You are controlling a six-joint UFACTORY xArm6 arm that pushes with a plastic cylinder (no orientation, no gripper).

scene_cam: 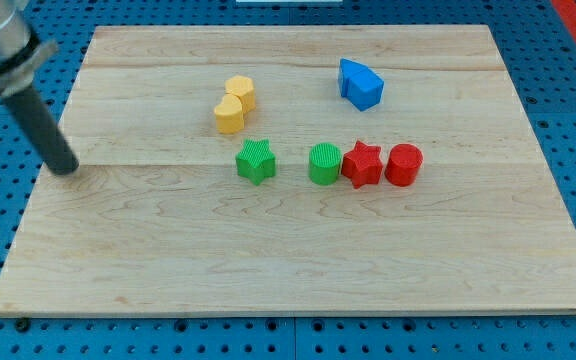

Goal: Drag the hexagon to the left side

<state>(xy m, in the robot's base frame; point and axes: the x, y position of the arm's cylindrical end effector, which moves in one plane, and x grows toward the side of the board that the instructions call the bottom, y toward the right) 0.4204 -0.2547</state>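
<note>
A yellow hexagon sits near the board's upper middle, touching a yellow heart-shaped block just below it. My tip rests on the board near its left edge, well to the left of both yellow blocks and a little lower. Nothing touches the tip.
A green star, a green cylinder, a red star and a red cylinder form a row across the middle. A blue block lies at upper right. The wooden board sits on a blue pegboard.
</note>
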